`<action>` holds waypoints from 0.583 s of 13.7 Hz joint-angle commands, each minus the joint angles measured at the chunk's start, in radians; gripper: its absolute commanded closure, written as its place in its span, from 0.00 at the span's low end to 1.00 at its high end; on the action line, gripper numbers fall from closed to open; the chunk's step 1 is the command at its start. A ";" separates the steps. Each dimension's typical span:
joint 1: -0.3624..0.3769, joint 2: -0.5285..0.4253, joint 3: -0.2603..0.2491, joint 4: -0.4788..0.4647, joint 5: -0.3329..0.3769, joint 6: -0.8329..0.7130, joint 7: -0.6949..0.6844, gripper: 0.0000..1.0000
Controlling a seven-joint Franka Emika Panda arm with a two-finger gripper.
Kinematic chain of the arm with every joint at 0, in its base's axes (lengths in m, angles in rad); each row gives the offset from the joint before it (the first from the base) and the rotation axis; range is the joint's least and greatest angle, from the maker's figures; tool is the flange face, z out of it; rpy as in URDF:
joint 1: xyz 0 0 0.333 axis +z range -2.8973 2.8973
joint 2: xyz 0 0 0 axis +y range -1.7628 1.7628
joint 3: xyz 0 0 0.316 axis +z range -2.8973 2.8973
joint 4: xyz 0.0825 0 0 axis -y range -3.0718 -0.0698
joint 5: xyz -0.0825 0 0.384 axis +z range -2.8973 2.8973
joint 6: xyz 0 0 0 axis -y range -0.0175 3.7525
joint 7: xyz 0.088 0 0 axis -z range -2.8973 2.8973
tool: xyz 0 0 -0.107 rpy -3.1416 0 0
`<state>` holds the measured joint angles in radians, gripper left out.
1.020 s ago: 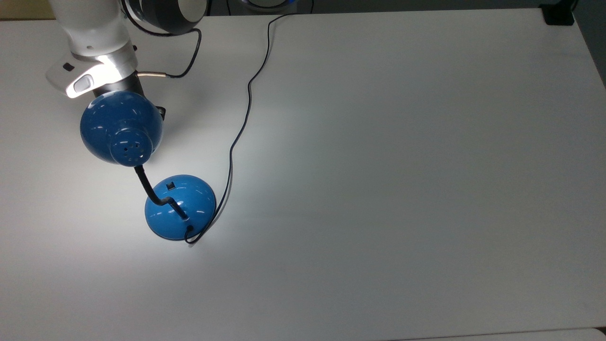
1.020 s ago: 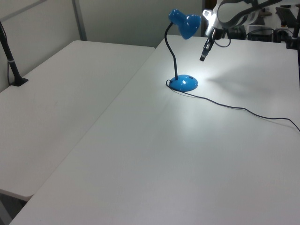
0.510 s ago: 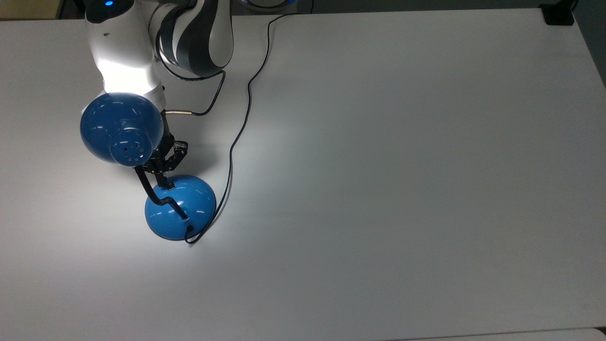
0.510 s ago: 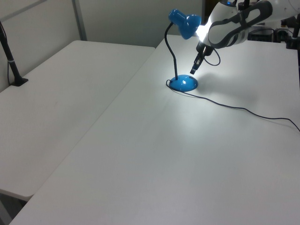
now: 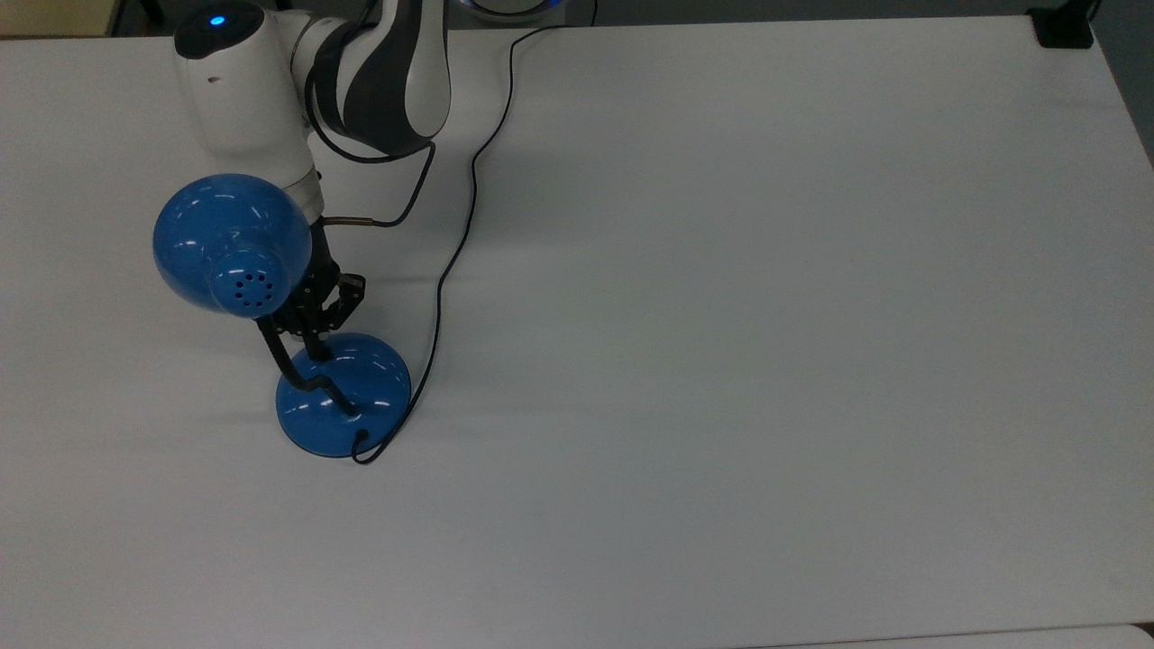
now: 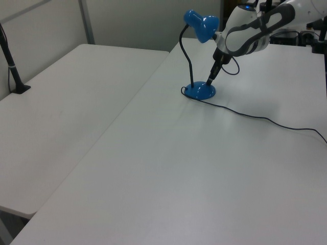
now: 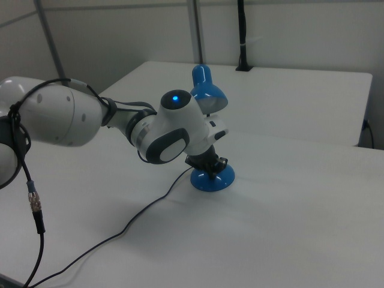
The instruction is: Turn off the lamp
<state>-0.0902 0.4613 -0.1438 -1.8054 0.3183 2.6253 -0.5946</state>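
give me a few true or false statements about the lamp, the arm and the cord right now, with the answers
1. The end effector is down on the lamp base. True.
2. A bright pool of light lies on the table around the lamp. False: no bright pool shows; the table is evenly lit.
3. The lamp has tipped onto its side. False: it stands upright on its base.
4. The cord runs from the base toward the top view's upper edge. True.
5. The shade is red. False: it is blue.

My white and dark grey arm (image 5: 361, 81) reaches forward and bends steeply down at the wrist (image 6: 225, 43), my black two-finger claw (image 5: 315, 345) pointing downward, its tip low.
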 commanded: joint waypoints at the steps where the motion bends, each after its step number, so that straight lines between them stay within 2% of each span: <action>1: -0.011 0.001 0.013 -0.080 0.021 0.015 -0.013 0.97; 3: -0.025 -0.036 0.013 -0.109 0.010 0.001 -0.016 0.97; 5: -0.037 -0.088 0.006 -0.108 -0.016 -0.114 -0.016 0.97; 8: -0.074 -0.186 0.004 -0.100 -0.148 -0.345 -0.016 0.94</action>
<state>-0.1337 0.4021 -0.1438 -1.8635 0.2616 2.4594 -0.5967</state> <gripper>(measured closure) 0.960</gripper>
